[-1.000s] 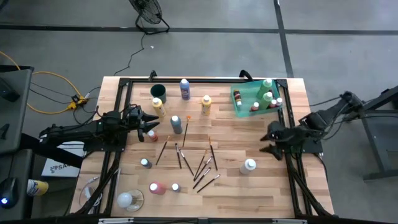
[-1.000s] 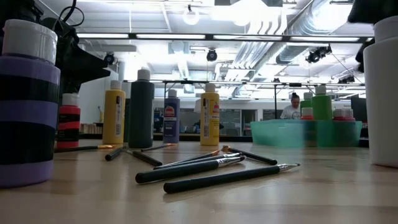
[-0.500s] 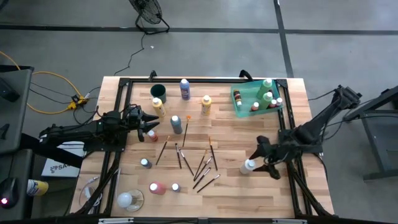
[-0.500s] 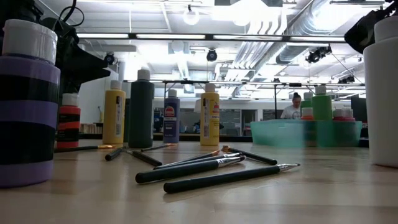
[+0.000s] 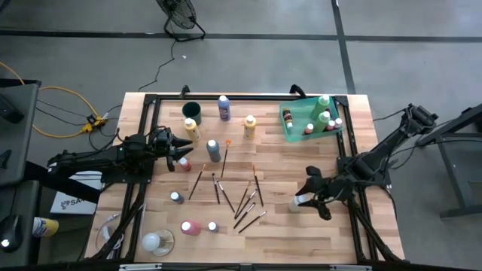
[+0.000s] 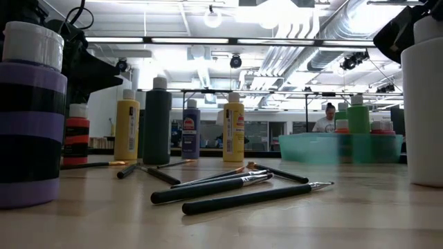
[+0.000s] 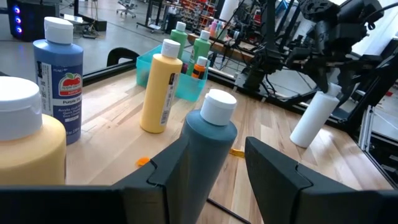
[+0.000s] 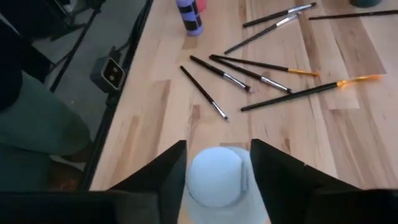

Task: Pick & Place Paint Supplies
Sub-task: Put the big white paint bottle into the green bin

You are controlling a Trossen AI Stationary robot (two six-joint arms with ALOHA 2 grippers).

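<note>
A white paint bottle [image 5: 299,203] stands at the table's near right, and my right gripper [image 5: 307,197] is closing on its top. Its white cap [image 8: 214,180] shows between the fingers. My left gripper [image 5: 184,149] waits open at mid-left. It points at a dark teal bottle [image 7: 208,146] that stands just beyond its fingertips, untouched. Several thin brushes [image 5: 245,199] lie on the wood in the middle. Yellow [image 5: 249,126], blue [image 5: 224,108], red [image 5: 185,165] and pink [image 5: 190,226] bottles stand or lie around them. My right gripper has the white bottle's cap end [image 8: 236,177] between its two fingers, one on each side. The fingers slant down from above and from the table's right. The bottle stands upright, with its base on the table [image 7: 303,138].
A translucent green tray [image 5: 290,132] holding several bottles stands at the far right. A dark round cup [image 5: 190,110] stands at the far left. A black frame [image 5: 248,96] runs along the table's edges. Bare wood lies between the brushes and the white bottle.
My right gripper has gone from mid-right toward the table's near edge and left. It has sunk a little and rolled, and it has come over the white bottle's top.
</note>
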